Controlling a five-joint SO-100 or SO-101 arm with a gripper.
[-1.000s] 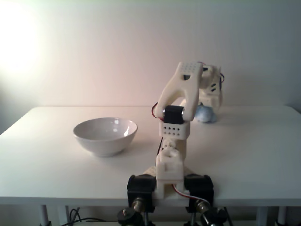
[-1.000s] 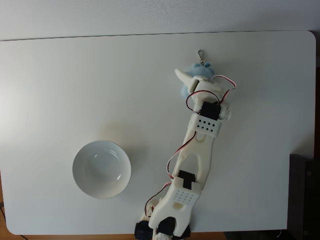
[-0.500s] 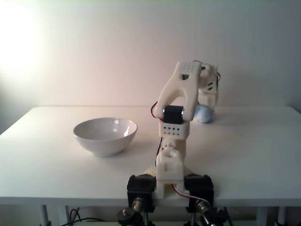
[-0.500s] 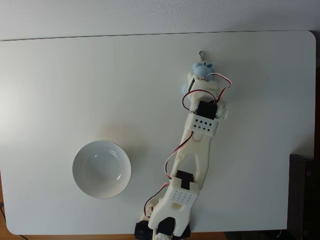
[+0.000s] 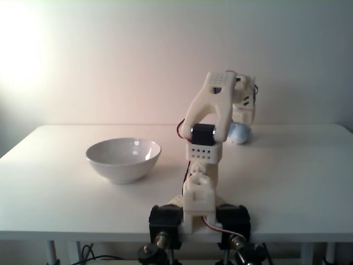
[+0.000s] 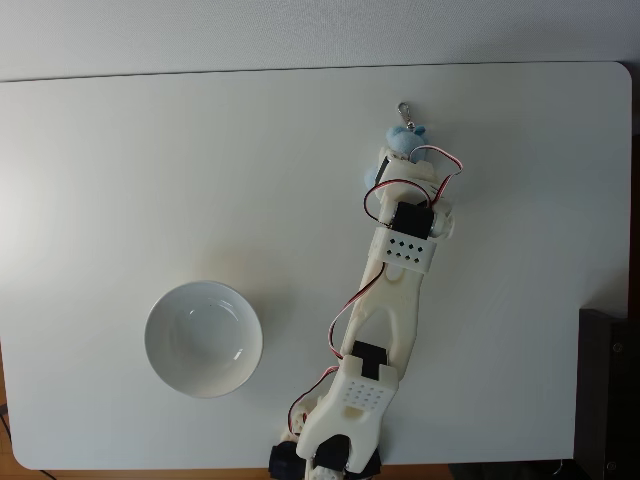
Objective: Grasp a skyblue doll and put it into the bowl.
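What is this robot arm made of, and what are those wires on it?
The arm looks like chunky white plastic in jointed segments, with black blocks at the joints and panels dotted with small holes. Thin red, white and dark wires loop outside it. Its base sits clamped at the table's edge.

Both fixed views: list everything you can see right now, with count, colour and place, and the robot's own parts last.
Glossy white ceramic bowl: one, white, near-left part of the table in the top-down fixed view, empty.
Soft sky-blue plush doll: one, pale blue with a small metal clasp, far right of centre, under the gripper.
White table: one, white, carries everything.
Dark object: one, black, right edge, off the table.
Arm: one, white with black servos.
Gripper: one, white, on the doll; jaws hidden.
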